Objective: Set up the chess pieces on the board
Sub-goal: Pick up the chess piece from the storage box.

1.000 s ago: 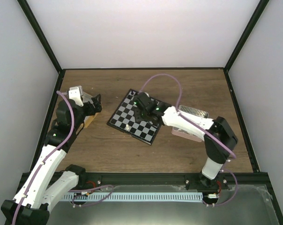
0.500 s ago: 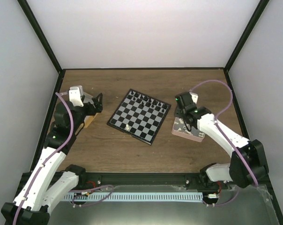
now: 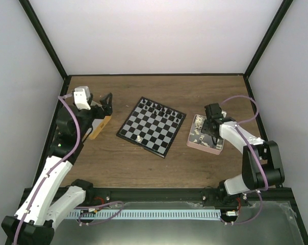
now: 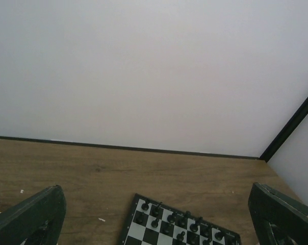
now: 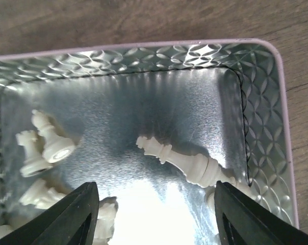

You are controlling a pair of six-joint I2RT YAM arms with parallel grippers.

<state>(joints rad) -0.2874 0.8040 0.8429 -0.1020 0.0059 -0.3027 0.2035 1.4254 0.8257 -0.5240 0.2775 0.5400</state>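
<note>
The board [image 3: 153, 135] lies tilted mid-table, with a row of black chess pieces [image 3: 161, 108] along its far edge and one white piece [image 3: 138, 138] near its front. My right gripper [image 3: 211, 128] hangs open over the pink tray [image 3: 200, 145]. In the right wrist view, the right gripper [image 5: 155, 189] is empty, and a cream queen [image 5: 187, 162] lies on its side just beyond the fingers. More white pieces [image 5: 46, 145] lie at the left. My left gripper [image 3: 107, 104] is wide open left of the board, holding nothing. Its wrist view shows the board's corner [image 4: 143, 235] with black pieces [image 4: 195, 225].
The tray has a shiny smooth metal floor and a pink rim [image 5: 144, 47]. A yellow-sided tin [image 3: 100, 127] stands under the left arm by the left wall. Black frame posts edge the table.
My right arm has swung from over the board to above the pink tray, and its jaws have widened. The left gripper has lifted slightly.
</note>
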